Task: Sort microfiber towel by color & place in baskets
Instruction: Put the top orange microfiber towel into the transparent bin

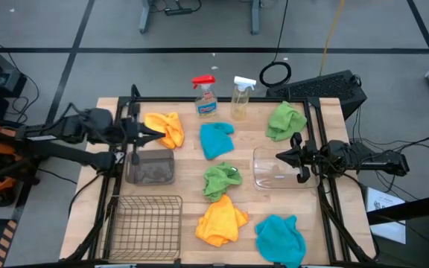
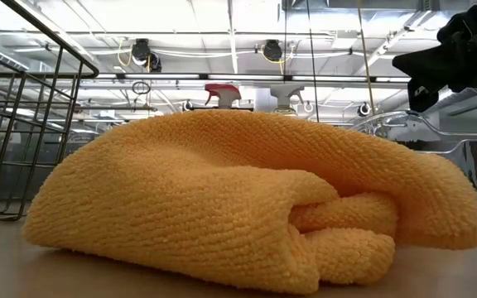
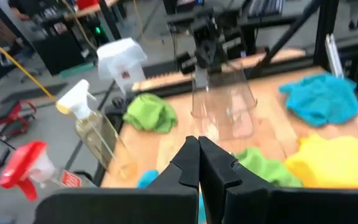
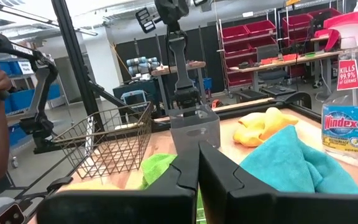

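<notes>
Six towels lie loose on the worktop (image 1: pixel 334 134). Left gripper (image 1: pixel 160 132) and right gripper (image 1: pixel 280 156) hover with jaws pressed together, holding nothing.

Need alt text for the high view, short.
Six towels lie loose on a wooden table: two yellow, two green, two teal. A grey tub, wire basket and clear tub hold none; both end effectors are shut.
</notes>
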